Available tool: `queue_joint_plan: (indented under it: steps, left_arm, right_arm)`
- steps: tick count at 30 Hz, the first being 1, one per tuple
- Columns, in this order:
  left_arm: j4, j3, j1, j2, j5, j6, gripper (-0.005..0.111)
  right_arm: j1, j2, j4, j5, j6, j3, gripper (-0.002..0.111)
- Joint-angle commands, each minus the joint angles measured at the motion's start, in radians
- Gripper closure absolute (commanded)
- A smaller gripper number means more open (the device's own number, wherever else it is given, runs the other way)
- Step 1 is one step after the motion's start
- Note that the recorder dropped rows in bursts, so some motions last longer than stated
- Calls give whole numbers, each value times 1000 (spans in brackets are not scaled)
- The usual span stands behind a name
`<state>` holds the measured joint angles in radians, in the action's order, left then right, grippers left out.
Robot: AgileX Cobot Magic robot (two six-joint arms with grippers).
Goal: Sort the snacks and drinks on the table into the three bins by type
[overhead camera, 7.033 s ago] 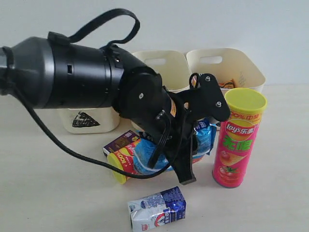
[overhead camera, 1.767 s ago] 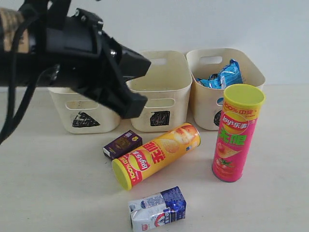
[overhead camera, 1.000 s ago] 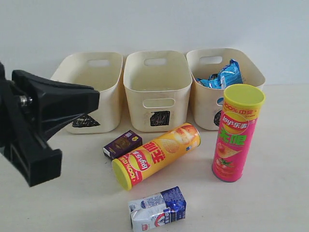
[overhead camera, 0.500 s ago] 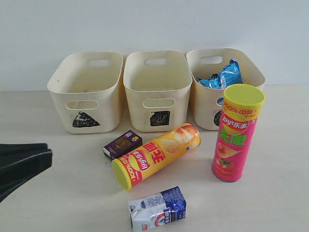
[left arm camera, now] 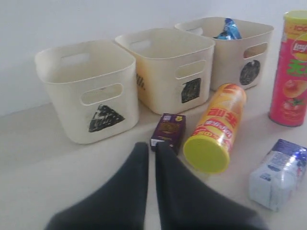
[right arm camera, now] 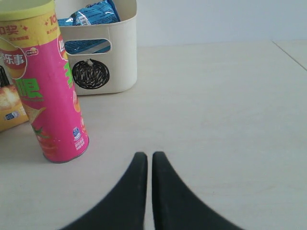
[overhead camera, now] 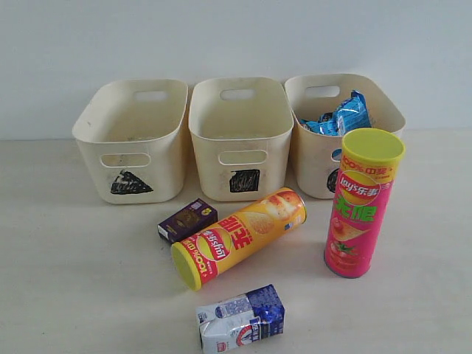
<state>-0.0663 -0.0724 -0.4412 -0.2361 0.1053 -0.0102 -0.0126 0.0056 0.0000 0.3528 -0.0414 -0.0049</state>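
Three cream bins stand in a row: triangle bin (overhead camera: 131, 140), square bin (overhead camera: 240, 136), circle bin (overhead camera: 324, 136). The blue bag (overhead camera: 341, 116) lies in the circle bin; the orange-black-white bag is hidden. The yellow crisp tube (overhead camera: 240, 236) lies on its side beside the purple box (overhead camera: 187, 220). The pink tube (overhead camera: 361, 212) stands upright at the right. The milk carton (overhead camera: 241, 318) lies at the front. Neither arm shows in the exterior view. My left gripper (left arm camera: 151, 146) is shut and empty, high above the table. My right gripper (right arm camera: 146, 156) is shut and empty, off to the side of the pink tube (right arm camera: 45, 84).
A pale wall runs behind the bins. The table (overhead camera: 66, 280) is a light wood surface. In the right wrist view a table edge (right arm camera: 288, 55) shows at the far corner.
The left arm, which hung in front of the bins and filled the left of the exterior view, has drawn back out of that view. The blue bag has moved from the table into the circle bin, and the crisp tubes have shifted a little.
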Motion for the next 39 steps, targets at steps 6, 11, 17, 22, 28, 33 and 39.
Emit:
queue_joint_plan:
  steps: [6, 11, 17, 22, 28, 33, 39]
  left_arm:
    - [28, 72, 165, 121, -12, 3, 102]
    - [33, 72, 233, 168, -1, 3, 102]
    - [33, 72, 292, 218, 11, 3, 102]
    - [33, 72, 339, 236, 79, 3, 102]
    - [33, 72, 390, 236, 137, 10, 102]
    - [35, 72, 420, 236, 170, 18, 102]
    - [44, 72, 420, 236, 185, 18, 102]
  right_arm:
    - [2, -6, 0, -10, -2, 5, 107]
    - [2, -6, 0, -10, -2, 5, 107]
    - [2, -6, 0, -10, -2, 5, 107]
    - [2, -6, 0, -10, -2, 5, 107]
    - [2, -6, 0, -10, -2, 5, 107]
    - [2, -6, 0, -11, -2, 5, 107]
    - [2, -6, 0, -11, -2, 5, 107]
